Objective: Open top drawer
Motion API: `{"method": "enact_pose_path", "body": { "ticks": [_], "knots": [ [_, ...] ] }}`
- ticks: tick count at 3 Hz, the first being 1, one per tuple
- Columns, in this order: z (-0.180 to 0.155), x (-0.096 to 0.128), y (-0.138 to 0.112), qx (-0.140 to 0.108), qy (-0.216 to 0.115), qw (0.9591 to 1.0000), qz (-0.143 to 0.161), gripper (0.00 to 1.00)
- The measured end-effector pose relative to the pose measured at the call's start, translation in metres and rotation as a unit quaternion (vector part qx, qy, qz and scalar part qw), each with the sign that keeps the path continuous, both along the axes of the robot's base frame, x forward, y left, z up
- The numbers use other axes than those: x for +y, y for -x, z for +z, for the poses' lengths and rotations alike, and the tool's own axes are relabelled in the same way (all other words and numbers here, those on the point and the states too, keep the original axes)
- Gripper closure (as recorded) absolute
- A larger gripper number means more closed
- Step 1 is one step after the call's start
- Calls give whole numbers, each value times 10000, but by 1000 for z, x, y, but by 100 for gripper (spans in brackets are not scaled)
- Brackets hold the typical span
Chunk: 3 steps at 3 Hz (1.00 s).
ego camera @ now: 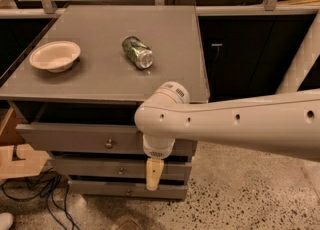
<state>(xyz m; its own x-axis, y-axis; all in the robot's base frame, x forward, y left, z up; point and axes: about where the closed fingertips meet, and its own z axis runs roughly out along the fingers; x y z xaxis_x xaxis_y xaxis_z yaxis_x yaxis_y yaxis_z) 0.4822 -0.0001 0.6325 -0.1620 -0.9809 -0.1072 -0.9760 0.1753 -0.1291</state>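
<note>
The top drawer [75, 139] is a wide grey front with a small round metal knob [109, 144] at its centre. It stands pulled out a little from the grey cabinet [115, 81], with a dark gap above its front. My gripper [154, 174] hangs from the white arm's wrist, pointing down in front of the drawers to the right of the knob. It touches neither the knob nor the drawer front, as far as I can see. Only one cream finger [153, 173] shows.
A cream bowl [55, 55] and a green can [137, 51] lying on its side rest on the cabinet top. Two slimmer drawer fronts [95, 166] sit below. Blue cables [35, 194] lie on the speckled floor at left. A wooden object [12, 139] stands left of the cabinet.
</note>
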Motion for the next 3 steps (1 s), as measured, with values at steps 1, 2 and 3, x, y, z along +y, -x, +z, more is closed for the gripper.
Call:
{"method": "enact_pose_path", "body": {
  "ticks": [1,2,3],
  "knots": [
    [3,-4,5,14,-46,10000,-12,0],
    [10,-10,12,6,-123,9999,-34,0],
    [18,-16,19,-19,-168,9998,-47,0]
  ]
}}
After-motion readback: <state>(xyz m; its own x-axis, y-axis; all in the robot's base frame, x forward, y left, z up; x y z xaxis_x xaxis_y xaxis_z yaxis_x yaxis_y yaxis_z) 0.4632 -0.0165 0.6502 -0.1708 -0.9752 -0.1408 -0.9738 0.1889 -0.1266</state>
